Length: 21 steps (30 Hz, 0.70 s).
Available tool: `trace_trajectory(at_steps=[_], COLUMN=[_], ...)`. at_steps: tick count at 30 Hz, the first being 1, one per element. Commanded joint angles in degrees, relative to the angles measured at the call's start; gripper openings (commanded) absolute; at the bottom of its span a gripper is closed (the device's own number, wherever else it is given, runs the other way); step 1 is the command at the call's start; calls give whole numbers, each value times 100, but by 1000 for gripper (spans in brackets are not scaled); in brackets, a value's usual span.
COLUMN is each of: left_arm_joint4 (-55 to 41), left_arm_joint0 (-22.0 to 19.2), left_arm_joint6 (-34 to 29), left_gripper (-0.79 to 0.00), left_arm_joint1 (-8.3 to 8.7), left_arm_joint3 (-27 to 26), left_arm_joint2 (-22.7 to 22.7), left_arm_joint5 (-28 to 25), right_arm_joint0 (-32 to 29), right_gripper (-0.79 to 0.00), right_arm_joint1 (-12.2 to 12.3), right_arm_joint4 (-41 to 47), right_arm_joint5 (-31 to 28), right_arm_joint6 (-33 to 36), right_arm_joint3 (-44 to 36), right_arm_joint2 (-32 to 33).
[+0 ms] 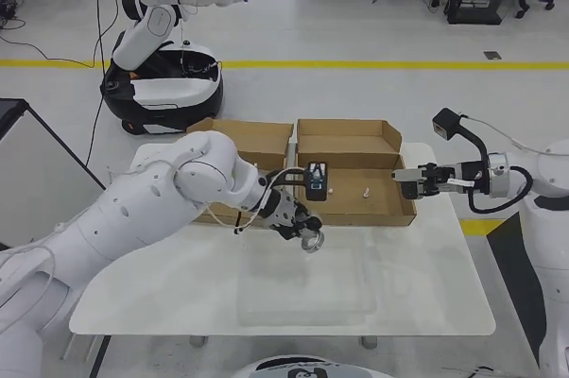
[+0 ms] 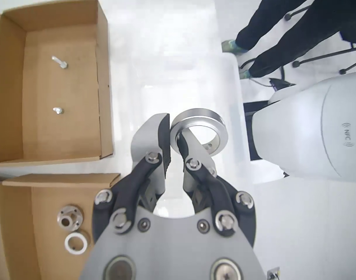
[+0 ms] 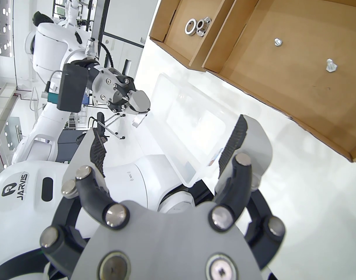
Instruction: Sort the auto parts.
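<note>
Left gripper (image 2: 173, 135): clamped on the metal ring's (image 2: 201, 114) wall, one finger set inside it.
Metal ring: held above the table (image 1: 417, 283), just before the bolt box's (image 1: 360, 219) left front corner.
Right gripper (image 3: 169, 135): fingers held apart, positioned above the bolt box's right end.

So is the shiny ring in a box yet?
Not yet. The left gripper pinches the ring by its rim, above the table.
</note>
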Motion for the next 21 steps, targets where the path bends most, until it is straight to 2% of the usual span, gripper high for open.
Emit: trace_trajectory(at_steps=[1, 7, 21], left_arm_joint4=[-91, -422, -443], left_arm_joint0=[125, 488, 1371], left_arm_joint6=[252, 1068, 2659], left_gripper=[-785, -785, -785], left_arm_joint1=[34, 99, 262], left_arm_joint3=[130, 517, -13], left_arm_joint2=[-101, -384, -1221], left_arm_joint5=[-316, -1269, -1269], right_arm_joint0=[0, 0, 0], right_gripper=[0, 0, 0], right_arm_joint1=[0, 0, 0], right_arm_joint4=[0, 0, 0], right_arm_joint5=[0, 0, 0], right_arm_joint6=[0, 0, 0], right_arm_joint3=[0, 0, 0], right_arm_joint2=[0, 0, 0])
